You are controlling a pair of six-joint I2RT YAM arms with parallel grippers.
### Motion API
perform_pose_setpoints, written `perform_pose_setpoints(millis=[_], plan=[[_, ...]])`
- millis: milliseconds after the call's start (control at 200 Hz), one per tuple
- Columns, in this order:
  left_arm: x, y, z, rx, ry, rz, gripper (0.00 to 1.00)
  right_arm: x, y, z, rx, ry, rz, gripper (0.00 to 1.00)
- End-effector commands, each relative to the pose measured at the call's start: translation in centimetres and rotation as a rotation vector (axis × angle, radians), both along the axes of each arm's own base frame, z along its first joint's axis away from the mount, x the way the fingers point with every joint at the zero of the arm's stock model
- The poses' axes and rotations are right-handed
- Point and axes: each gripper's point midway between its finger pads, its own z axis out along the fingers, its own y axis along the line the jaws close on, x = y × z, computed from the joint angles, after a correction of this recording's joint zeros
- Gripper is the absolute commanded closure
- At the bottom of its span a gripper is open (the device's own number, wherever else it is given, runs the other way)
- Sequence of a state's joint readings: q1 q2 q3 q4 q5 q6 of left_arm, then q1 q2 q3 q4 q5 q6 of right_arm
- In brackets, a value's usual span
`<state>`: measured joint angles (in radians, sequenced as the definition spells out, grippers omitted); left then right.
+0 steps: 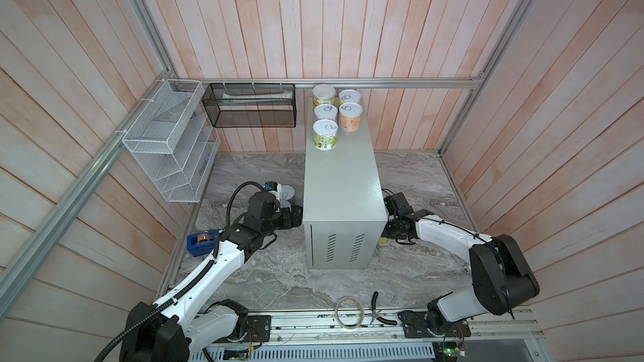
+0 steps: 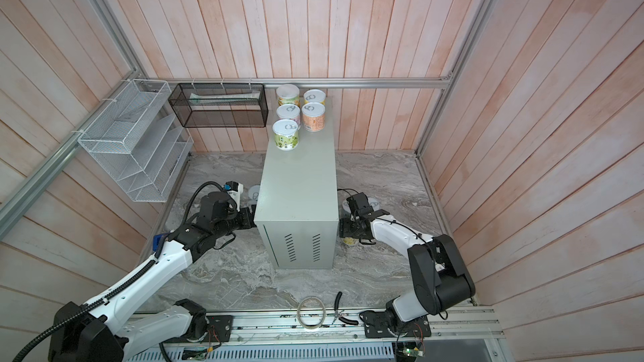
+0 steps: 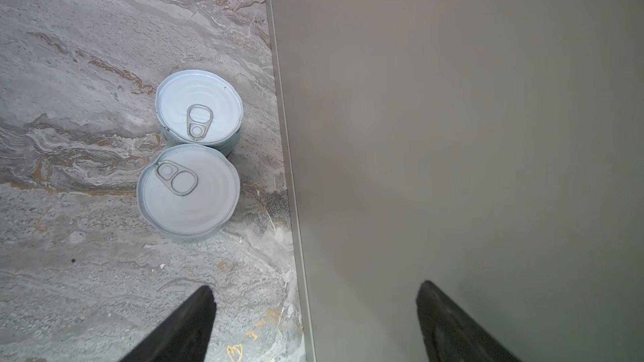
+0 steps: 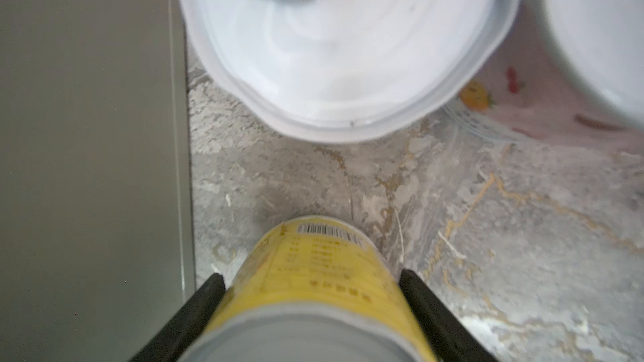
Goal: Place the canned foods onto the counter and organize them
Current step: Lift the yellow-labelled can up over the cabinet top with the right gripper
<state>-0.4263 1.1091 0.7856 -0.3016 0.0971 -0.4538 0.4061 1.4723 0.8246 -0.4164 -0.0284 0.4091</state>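
Canned foods, placed: five short paper-labelled tin cans [image 1: 326, 113] upright at the 12 o'clock end of the tall pale grey metal counter [image 1: 343, 182].
Left gripper [image 3: 316, 287]: spread wide, empty, at the counter's 9 o'clock side; two pale blue pull-tab cans [image 3: 190, 191] side by side on the grey-veined marble surface [image 3: 69, 99] ahead.
Right gripper [image 4: 312, 275]: at 3 o'clock, clamped on a yellow-labelled can [image 4: 313, 294]; white-lidded can [image 4: 341, 47] just beyond.
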Motion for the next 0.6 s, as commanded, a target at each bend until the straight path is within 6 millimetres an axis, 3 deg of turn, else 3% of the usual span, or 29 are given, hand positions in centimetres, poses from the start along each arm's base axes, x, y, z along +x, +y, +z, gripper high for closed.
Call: perform_pose_setpoints(millis=[0, 160, 385, 595], plan=[[0.4, 0.0, 1.6, 0.011, -0.033, -0.013, 0.07, 0.1, 1.5, 5.5, 0.06, -0.059, 0.085, 1.0], [0.7, 0.3, 1.9, 0.044, -0.04, -0.009, 0.08, -0.5, -0.4, 11.1, 0.024, -0.113, 0.068, 1.0], [0.8, 0.3, 1.9, 0.06, -0.052, -0.015, 0.08, 0.5, -3.7, 23.5, 0.035, -0.386, -0.04, 1.0], [0.9, 0.5, 1.9, 0.067, -0.061, -0.017, 0.07, 0.7, -4.0, 30.9, 0.037, -0.483, -0.033, 1.0]])
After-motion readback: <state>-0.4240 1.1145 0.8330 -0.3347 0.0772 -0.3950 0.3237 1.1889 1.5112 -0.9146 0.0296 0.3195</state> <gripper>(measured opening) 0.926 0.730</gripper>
